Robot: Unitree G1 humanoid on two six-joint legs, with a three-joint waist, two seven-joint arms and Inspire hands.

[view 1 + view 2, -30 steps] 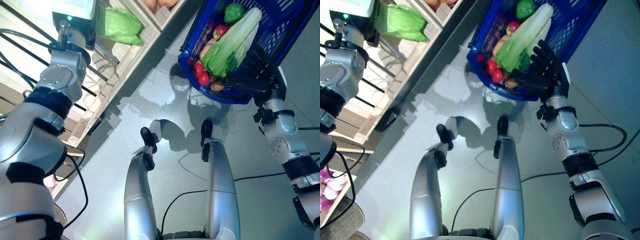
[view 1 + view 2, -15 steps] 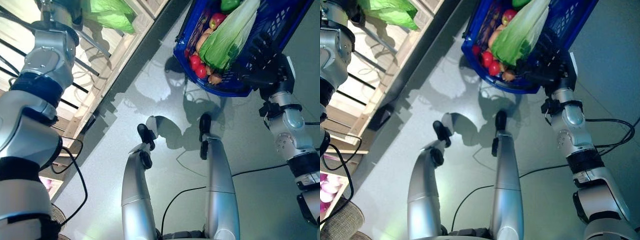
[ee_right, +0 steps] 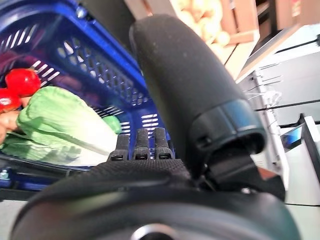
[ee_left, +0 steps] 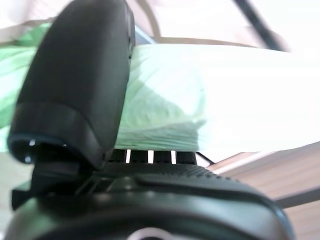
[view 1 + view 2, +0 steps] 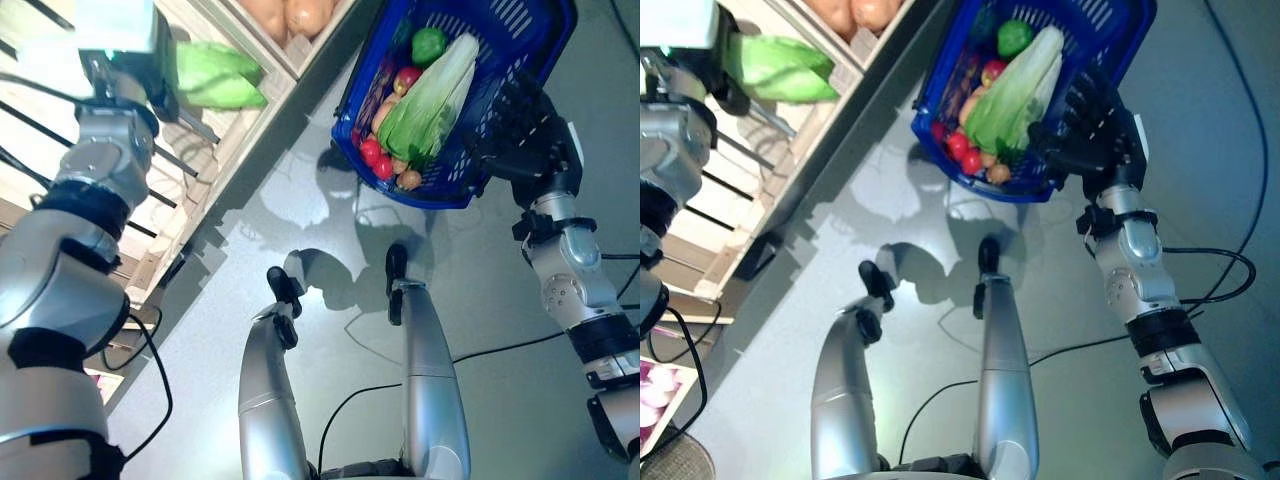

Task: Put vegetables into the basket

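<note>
The blue basket (image 5: 520, 30) stands on the floor. In it lie a long pale green cabbage (image 5: 430, 95), a green pepper (image 5: 428, 45), red tomatoes (image 5: 372, 155) and other small vegetables. My right hand (image 5: 525, 125) is just beside the basket's near rim, fingers straight and empty; it also shows in the right wrist view (image 3: 190, 100). My left hand (image 5: 162, 92) is up at the wooden stand, against a light green leafy cabbage (image 5: 215, 78). In the left wrist view the thumb (image 4: 80, 85) lies across that cabbage (image 4: 165, 95) and the fingers (image 4: 150, 156) are closing around it.
The wooden stand (image 5: 265, 105) with its shelves and crates runs along the left side. Grey floor (image 5: 300, 200) lies between the stand and the basket. A black cable (image 5: 1230, 70) runs on the floor to the right of the basket.
The whole picture has shifted, so the camera has moved. My left hand stays at the green cabbage on the stand and my right hand stays by the basket's rim.
</note>
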